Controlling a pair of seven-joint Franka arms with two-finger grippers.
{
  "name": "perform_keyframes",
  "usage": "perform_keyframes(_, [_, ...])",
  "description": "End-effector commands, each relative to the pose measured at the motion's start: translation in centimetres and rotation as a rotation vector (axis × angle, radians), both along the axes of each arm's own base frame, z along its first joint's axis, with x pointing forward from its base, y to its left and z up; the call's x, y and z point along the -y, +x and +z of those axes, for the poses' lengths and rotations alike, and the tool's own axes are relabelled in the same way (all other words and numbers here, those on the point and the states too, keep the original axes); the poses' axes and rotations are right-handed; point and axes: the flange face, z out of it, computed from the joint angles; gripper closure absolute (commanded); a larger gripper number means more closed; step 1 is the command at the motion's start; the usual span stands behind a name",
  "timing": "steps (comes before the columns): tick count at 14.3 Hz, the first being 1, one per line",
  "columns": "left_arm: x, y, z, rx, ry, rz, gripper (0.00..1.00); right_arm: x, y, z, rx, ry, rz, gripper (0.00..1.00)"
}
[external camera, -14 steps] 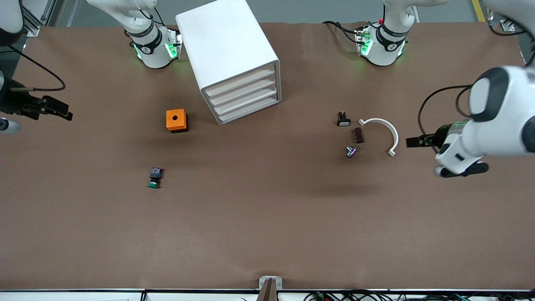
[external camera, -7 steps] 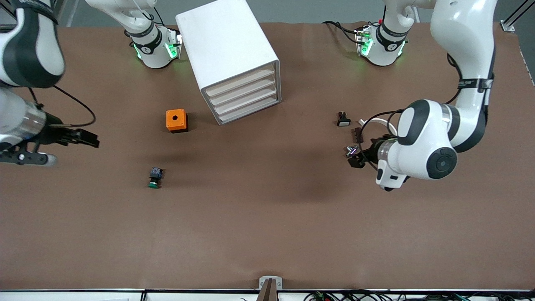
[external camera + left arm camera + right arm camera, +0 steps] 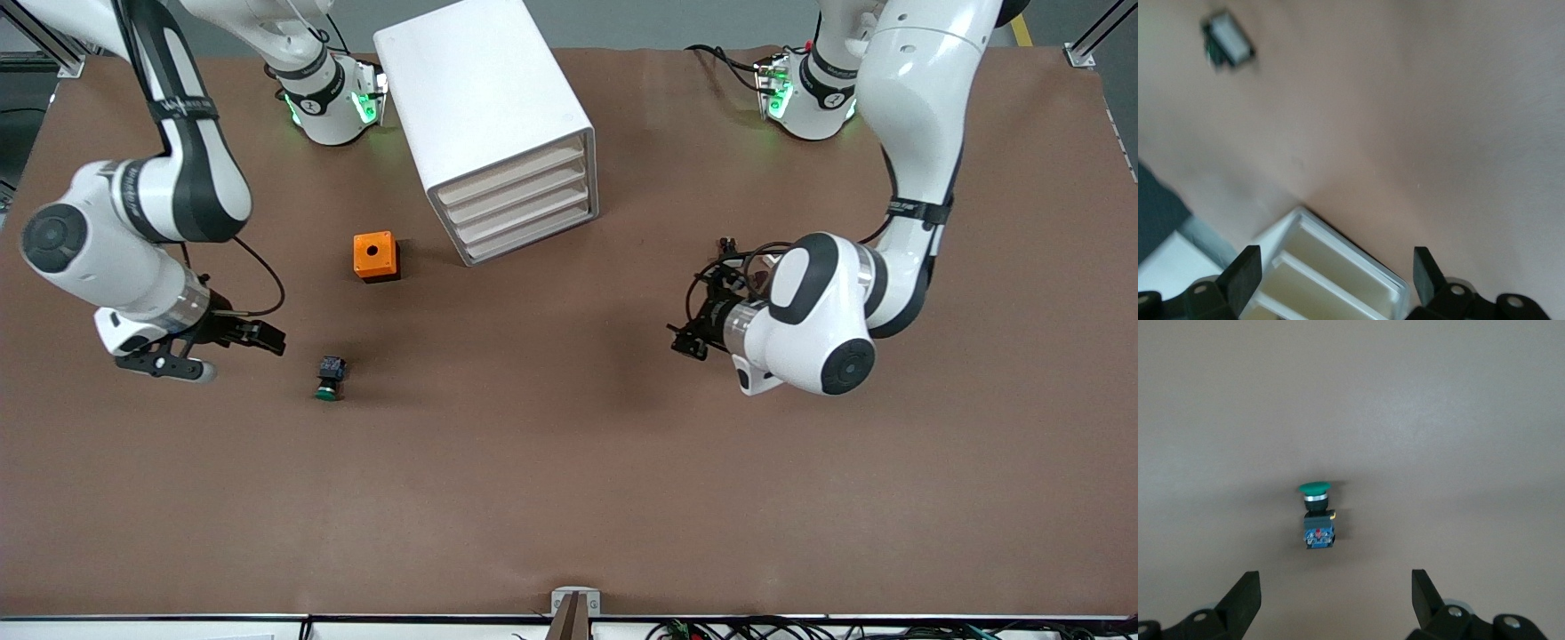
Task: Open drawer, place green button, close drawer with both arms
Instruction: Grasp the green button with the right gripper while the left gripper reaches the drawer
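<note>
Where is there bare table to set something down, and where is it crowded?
Free: the wide stretch nearer the front camera than the button, and the gap between the orange box and the left end effector. Crowded: small parts under the left arm; right end effector beside the button.

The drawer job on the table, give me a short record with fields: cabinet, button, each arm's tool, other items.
cabinet: white cabinet, all four drawers shut
drawer: third from top, shut
button: green-capped button lying on the table, nearer the front camera than the orange box
right tool: open, beside the button, not touching
left tool: open, over bare table, toward the cabinet front
other: black switch partly hidden by the left arm
</note>
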Motion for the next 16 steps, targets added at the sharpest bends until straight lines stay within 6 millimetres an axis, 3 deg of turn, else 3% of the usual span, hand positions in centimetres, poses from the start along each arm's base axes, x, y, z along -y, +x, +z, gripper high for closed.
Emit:
perform_keyframes(1, [1.9,1.0,-1.8,-0.158,0.049,0.201,0.00,-1.1,-0.7,-4.8,0.027,0.006,-0.054,0.00])
perform_keyframes(5, [6.0,-0.7,-3.8,-0.364,0.120,0.359,0.00,-3.1,-0.3,-10.1,0.052,0.004,-0.066,0.00])
perform_keyframes(8, [7.9,-2.7,-7.0,-0.549,0.193,0.414,0.00,-4.3,-0.3,-12.7,0.069,-0.005,-0.032,0.00])
perform_keyframes(12, [11.0,-5.8,-9.1,-0.644,0.239,0.369,0.00,-4.3,-0.4,-14.4,0.057,-0.008,-0.032,0.00])
perform_keyframes(16, [12.6,-8.6,-11.6,-0.754,0.288,0.320,0.00,-4.2,-0.7,-15.1,0.038,-0.010,-0.035,0.00])
